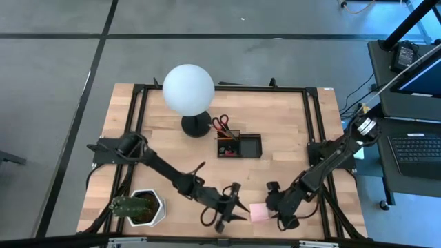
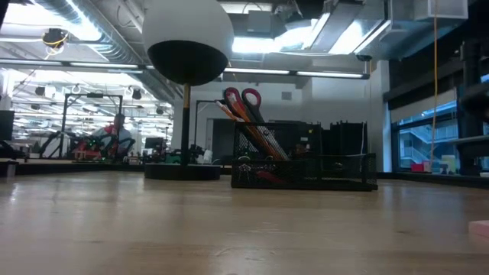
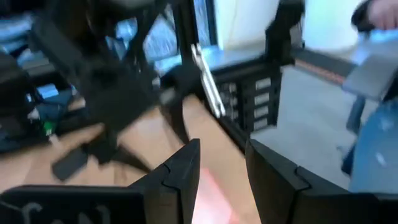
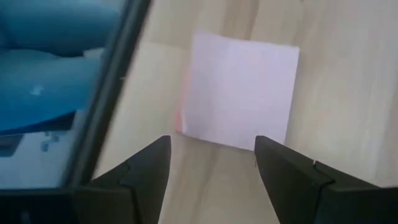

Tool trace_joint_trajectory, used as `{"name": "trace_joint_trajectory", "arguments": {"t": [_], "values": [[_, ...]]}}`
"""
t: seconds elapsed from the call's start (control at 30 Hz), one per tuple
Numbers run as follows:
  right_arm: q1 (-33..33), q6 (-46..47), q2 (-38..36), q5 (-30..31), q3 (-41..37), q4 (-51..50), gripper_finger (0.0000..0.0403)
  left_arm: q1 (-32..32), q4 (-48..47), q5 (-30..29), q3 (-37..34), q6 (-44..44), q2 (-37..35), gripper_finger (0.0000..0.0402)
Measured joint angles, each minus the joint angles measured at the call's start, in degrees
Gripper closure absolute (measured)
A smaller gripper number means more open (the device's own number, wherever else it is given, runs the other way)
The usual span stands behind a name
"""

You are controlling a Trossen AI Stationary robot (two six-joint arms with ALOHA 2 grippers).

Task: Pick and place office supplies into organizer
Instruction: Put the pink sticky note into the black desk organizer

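The right gripper [image 4: 211,163] hovers partly open and empty over the pink sticky-note pad [image 4: 239,90]. The left gripper [image 1: 231,207], partly open and empty, sits just left of it. Risk: the 2 grippers collide, or the fingers skid off the flat pad.

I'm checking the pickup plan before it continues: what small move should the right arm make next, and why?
Probably ease the right claw forward and down over the pink sticky-note pad: it is open, nothing is in it, and the pad lies flat just ahead, outside the organizer.

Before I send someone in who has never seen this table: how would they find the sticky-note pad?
Start at the wooden table, on its edge farthest from the white globe lamp. Between the two end effectors there lies the sticky-note pad, flat on the wood: the only pink square.
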Motion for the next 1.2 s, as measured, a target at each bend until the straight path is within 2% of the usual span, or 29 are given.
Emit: {"name": "trace_joint_trajectory", "arguments": {"t": [0.13, 0.37, 0.63, 0.77, 1.0, 1.2], "values": [[0.17, -1.29, 2.68, 0.11, 0.0, 1.16, 0.0167, -1.49, 5.96, -3.06, -0.01, -1.58, 2.25, 0.0279], [0.63, -6.61, 2.14, 0.12, -0.02, 1.76, 0.0167, -4.12, 6.75, -9.82, -0.01, -5.38, 2.42, 0.0279], [1.09, -32.07, 1.96, 0.19, 0.44, 6.92, 0.0167, -5.41, 6.87, -10.14, -0.01, -5.54, 2.42, 0.0279], [0.51, -39.21, 1.96, 0.32, 0.44, 7.4, 0.0167, -5.53, 6.86, -10.23, -0.01, -5.54, 2.42, 0.0279], [-2.44, -40.46, 2.44, 1.66, 0.44, 8.08, 0.0167, -5.42, 6.82, -10.23, -0.01, -5.51, 2.42, 0.0279], [-3.09, -40.81, 6.78, 1.71, 0.42, 10.41, 0.0167, -5.42, 6.56, -10.22, -0.01, -5.51, 2.42, 0.0279]]}}
